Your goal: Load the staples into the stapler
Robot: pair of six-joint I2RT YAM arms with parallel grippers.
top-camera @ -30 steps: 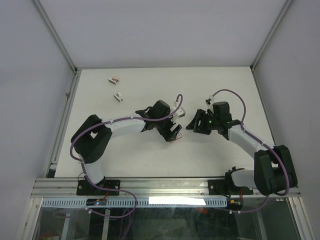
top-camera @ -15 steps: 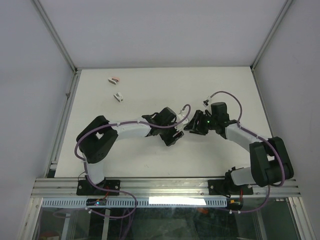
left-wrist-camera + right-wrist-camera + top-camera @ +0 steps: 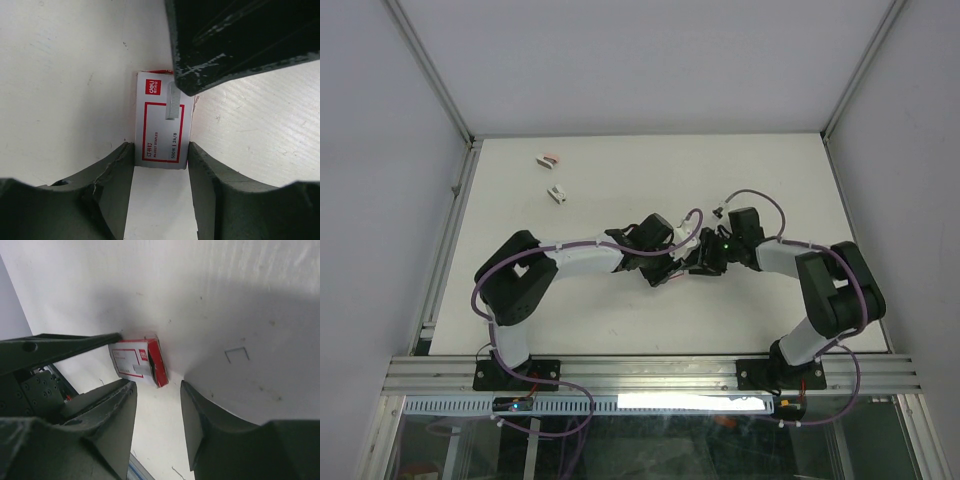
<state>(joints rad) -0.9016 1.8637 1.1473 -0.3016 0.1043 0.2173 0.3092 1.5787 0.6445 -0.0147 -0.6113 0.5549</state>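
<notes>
A red-and-white cardboard staple box (image 3: 162,125) lies flat on the white table. My left gripper (image 3: 160,150) has both fingers pressed against the box's long sides at its near end. In the top view the left gripper (image 3: 670,270) and right gripper (image 3: 699,262) meet at the table's middle and hide the box. My right gripper (image 3: 157,385) is open, and the box (image 3: 137,362) lies just beyond its fingertips. One right finger (image 3: 240,40) hangs over the box's far end. A small flat grey rectangle with a brownish rim, the staples (image 3: 548,158), lies far left at the back.
A small white-and-grey object (image 3: 556,194) lies near the staples at the back left. One loose staple (image 3: 236,354) lies on the table by the right gripper. Metal frame rails (image 3: 450,240) border the table on the left and near sides.
Both grippers have come together at the table's middle: the left moved down, the right moved left and lower. They now stand tip to tip around the box.
</notes>
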